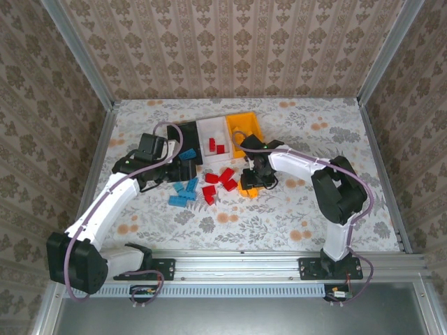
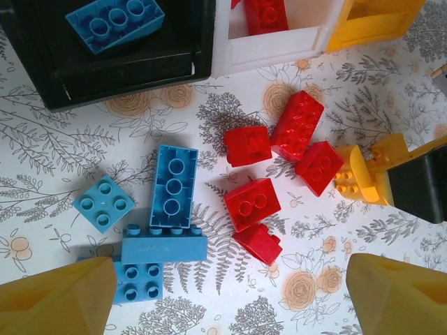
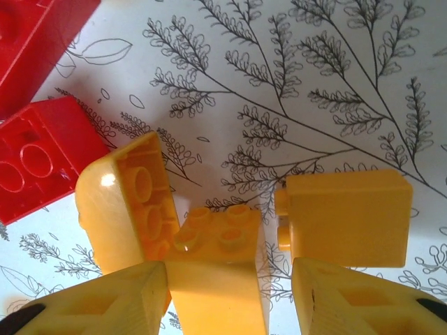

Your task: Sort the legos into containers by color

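Right against the lens, the right gripper is sitting low over the flowered table, its yellow fingers flanking an orange brick. The left finger is touching it and the right one is showing a sliver of gap, so I cannot tell whether it is clamped. Two more orange bricks are crowding in, one tipped on edge, one lying at right. That looks like a tight pick.

The left gripper is hovering with fingers wide apart and nothing between them. It is looking down on blue bricks at lower left and red bricks mid-frame, probably lining up its own pick.

Along the top edge, the black bin is holding a blue brick, the white bin a red one. The orange bin is waiting at upper right, presumably for that orange brick.
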